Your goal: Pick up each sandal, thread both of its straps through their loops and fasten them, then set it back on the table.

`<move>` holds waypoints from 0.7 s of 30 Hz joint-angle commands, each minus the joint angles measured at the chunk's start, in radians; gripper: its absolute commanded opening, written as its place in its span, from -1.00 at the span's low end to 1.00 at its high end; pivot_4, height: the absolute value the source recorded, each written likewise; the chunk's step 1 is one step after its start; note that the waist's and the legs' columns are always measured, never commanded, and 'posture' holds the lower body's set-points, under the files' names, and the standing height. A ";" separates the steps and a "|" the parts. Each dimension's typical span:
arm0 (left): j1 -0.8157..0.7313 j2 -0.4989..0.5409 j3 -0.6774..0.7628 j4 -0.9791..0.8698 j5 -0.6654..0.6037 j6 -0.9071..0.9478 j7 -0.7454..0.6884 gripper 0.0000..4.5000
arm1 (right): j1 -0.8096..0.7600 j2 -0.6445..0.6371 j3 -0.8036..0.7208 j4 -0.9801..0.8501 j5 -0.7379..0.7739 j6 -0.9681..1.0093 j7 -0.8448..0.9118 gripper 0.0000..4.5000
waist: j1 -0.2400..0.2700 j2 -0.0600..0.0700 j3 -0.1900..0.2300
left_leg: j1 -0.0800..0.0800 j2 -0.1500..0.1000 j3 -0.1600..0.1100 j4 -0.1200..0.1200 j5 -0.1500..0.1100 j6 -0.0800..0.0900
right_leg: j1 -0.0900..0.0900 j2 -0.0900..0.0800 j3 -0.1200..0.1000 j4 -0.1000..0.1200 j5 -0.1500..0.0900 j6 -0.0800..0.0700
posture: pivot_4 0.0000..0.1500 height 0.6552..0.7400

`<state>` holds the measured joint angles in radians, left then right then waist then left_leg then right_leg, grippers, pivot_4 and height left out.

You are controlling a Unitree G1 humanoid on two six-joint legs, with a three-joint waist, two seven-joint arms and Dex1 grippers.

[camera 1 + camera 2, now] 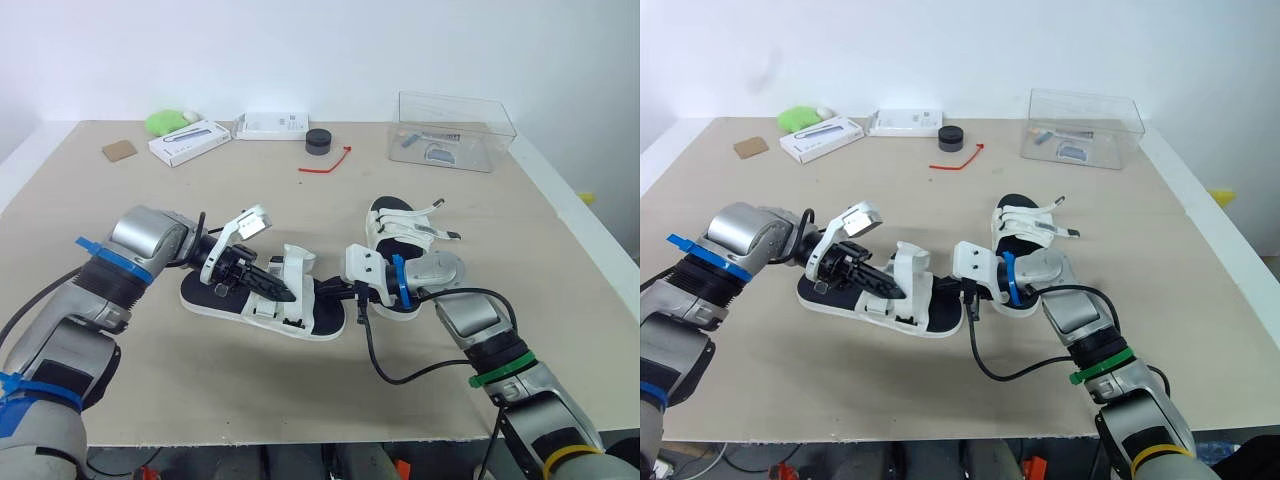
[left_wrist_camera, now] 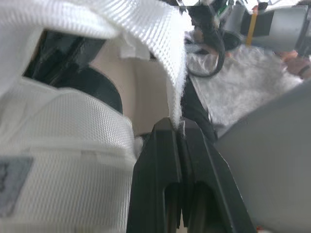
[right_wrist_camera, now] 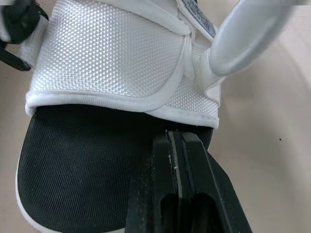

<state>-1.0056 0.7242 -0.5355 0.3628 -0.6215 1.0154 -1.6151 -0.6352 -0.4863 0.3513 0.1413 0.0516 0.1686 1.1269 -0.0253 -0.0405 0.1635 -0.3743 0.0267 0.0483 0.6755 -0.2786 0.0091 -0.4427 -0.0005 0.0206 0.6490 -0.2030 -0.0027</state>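
Observation:
One white sandal with a black footbed (image 1: 262, 305) lies flat on the table left of centre. My left gripper (image 1: 278, 288) reaches over it from the left and is shut on the edge of its white mesh strap (image 2: 176, 73), which stands up from the fingertips. My right gripper (image 1: 336, 292) comes in from the right at the toe end. Its fingers (image 3: 187, 160) are shut together, tips against the black footbed (image 3: 82, 165) just under the front strap's hem (image 3: 121, 104). The second sandal (image 1: 408, 238) lies right of centre with its straps loose.
A clear plastic box (image 1: 452, 131) stands at the back right. A red tie (image 1: 328, 163), a black puck (image 1: 318, 141), two white boxes (image 1: 190, 141), a green object (image 1: 163, 122) and a cardboard square (image 1: 119, 150) line the back. A black cable (image 1: 400, 375) trails from my right wrist.

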 commanded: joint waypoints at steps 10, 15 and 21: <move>-0.025 -0.093 0.019 0.131 0.160 -0.197 0.010 -0.99 | 0.015 -0.012 -0.003 -0.040 -0.015 0.002 -0.006 -1.00 | 0.001 0.000 0.000 | 0.000 -0.001 0.000 0.000 0.000 0.000 | 0.000 0.000 0.000 0.000 0.000 0.000 | 1.00 1.00; -0.025 -0.107 0.024 0.137 0.182 -0.239 0.001 -0.99 | 0.022 -0.027 -0.009 -0.075 -0.016 0.008 -0.007 -1.00 | 0.001 0.000 0.000 | 0.000 -0.001 0.000 0.000 0.000 0.001 | 0.000 0.000 0.000 0.000 0.000 -0.001 | 1.00 1.00; -0.025 -0.104 0.022 0.128 0.158 -0.243 0.001 -0.99 | 0.037 -0.046 -0.031 -0.160 0.016 0.086 -0.009 -1.00 | 0.001 0.000 0.000 | -0.001 -0.001 0.000 0.000 0.000 0.001 | 0.000 -0.002 0.000 0.000 0.000 0.000 | 1.00 1.00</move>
<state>-1.0233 0.6127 -0.5212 0.4982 -0.4645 0.7825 -1.6162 -0.6006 -0.5230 0.3511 0.0363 0.0430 0.2303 1.1132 -0.0240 -0.0405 0.1635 -0.3750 0.0256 0.0483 0.6759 -0.2790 0.0097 -0.4426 -0.0021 0.0200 0.6491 -0.2029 -0.0032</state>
